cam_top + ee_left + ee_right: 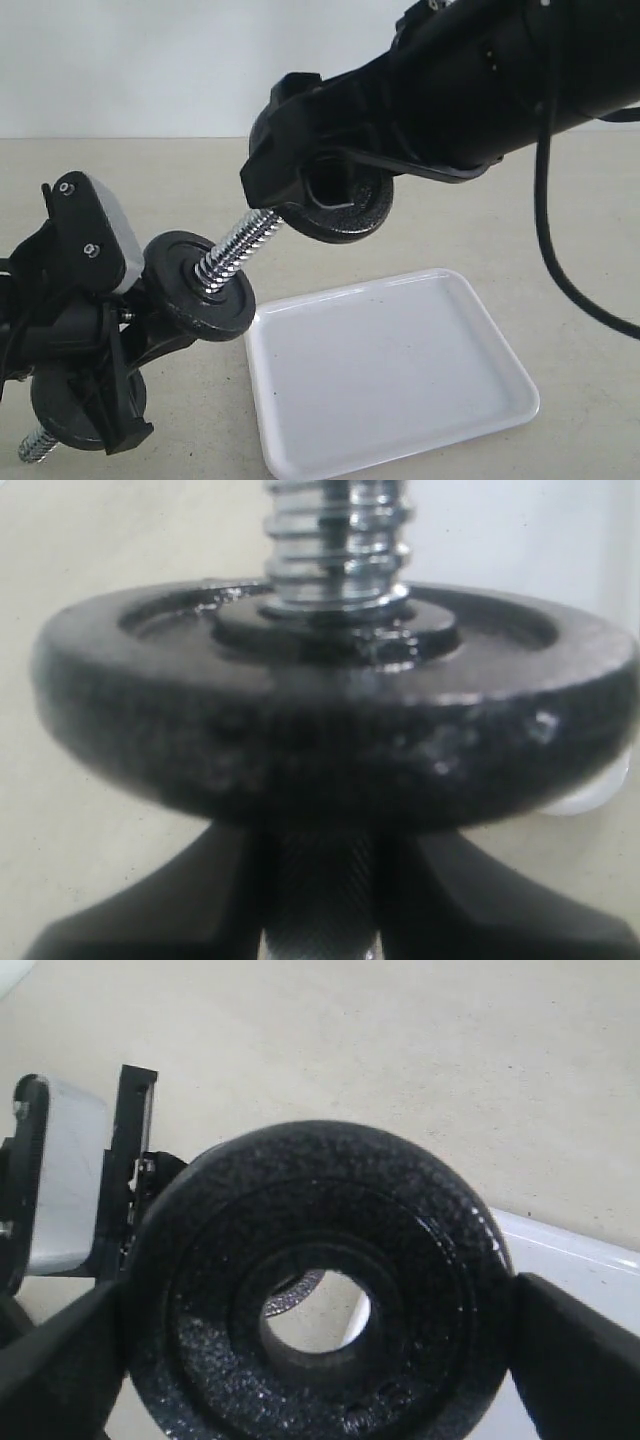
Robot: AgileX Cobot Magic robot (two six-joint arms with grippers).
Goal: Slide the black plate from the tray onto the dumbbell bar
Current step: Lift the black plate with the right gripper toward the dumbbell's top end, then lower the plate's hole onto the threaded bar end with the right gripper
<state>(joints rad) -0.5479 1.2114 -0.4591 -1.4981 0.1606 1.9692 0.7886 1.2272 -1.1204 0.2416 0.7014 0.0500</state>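
Black plate (350,215) in R gripper (322,190), by bar (235,250)

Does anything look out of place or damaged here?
Nothing looks damaged. One oddity: through the hole of the black plate, the tip of the dumbbell bar doesn't show; they seem slightly misaligned.

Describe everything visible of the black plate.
The black plate is a round, rough-textured disc, cast iron by its look, with raised rim, hub ring and open centre hole. The right pincer clamps its edge on two sides, holding it in the air off the tray, face toward the dumbbell bar, whose threaded tip doesn't show through the hole, apparently not yet inserted.
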